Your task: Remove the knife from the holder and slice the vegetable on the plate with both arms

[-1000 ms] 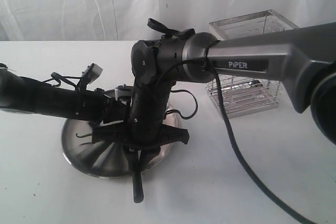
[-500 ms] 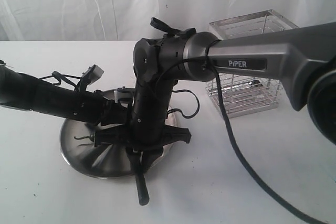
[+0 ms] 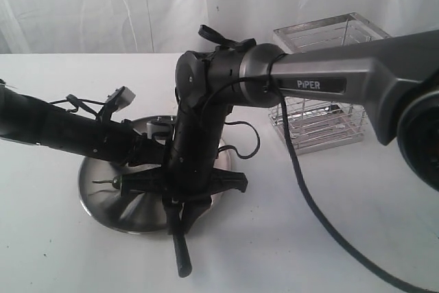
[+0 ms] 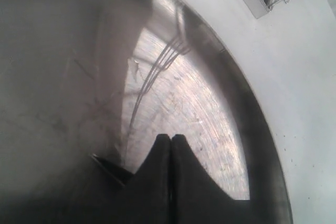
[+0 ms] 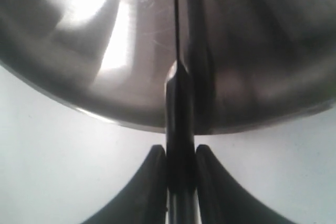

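Clearly marked "PIPER", the right arm (image 3: 357,73) bends down over the plate (image 3: 103,200), right fingers (image 5: 150,192) clamped on the knife (image 5: 180,103); left fingers (image 4: 152,182) together.

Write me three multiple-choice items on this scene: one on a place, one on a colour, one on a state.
1. Where does the holder stand? A on the table, apart from the plate; B on the plate; C atop an arm.
2. What colour is the knife handle? A red; B white; C black.
3. How is the right claw? A open, empty; B shut on the knife; C out of view.
Answers: 1 A, the exterior view shows bare table between them; 2 C, it looks black in the exterior and right wrist views; 3 B, its fingers press the handle's sides in the right wrist view.
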You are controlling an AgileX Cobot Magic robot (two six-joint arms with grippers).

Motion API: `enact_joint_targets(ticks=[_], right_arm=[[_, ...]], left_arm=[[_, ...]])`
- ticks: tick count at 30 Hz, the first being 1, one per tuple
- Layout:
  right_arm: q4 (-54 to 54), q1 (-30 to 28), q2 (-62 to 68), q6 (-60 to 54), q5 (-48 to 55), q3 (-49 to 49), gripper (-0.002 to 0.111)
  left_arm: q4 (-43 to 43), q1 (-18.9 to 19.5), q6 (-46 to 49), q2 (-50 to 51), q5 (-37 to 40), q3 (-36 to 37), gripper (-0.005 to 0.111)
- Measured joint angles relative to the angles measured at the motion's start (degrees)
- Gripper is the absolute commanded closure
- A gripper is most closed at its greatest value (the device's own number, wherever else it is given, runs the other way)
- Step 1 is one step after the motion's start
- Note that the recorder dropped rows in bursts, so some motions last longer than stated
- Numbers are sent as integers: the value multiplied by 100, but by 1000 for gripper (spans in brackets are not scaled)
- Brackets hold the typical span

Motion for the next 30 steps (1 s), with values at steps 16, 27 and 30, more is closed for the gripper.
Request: enact_joint_targets(ticks=[16,27,30], right_arm=[[368,465,42,-242,-6,360,108],[625,558,43,-368,184,456,108],[611,558,-18,-368,197,493,108]], left_arm=[[-169,13,-143,-1,26,-27,107],[-169,92,-422,151,620,-435,107],[-227,197,-430,161,837,-486,107]])
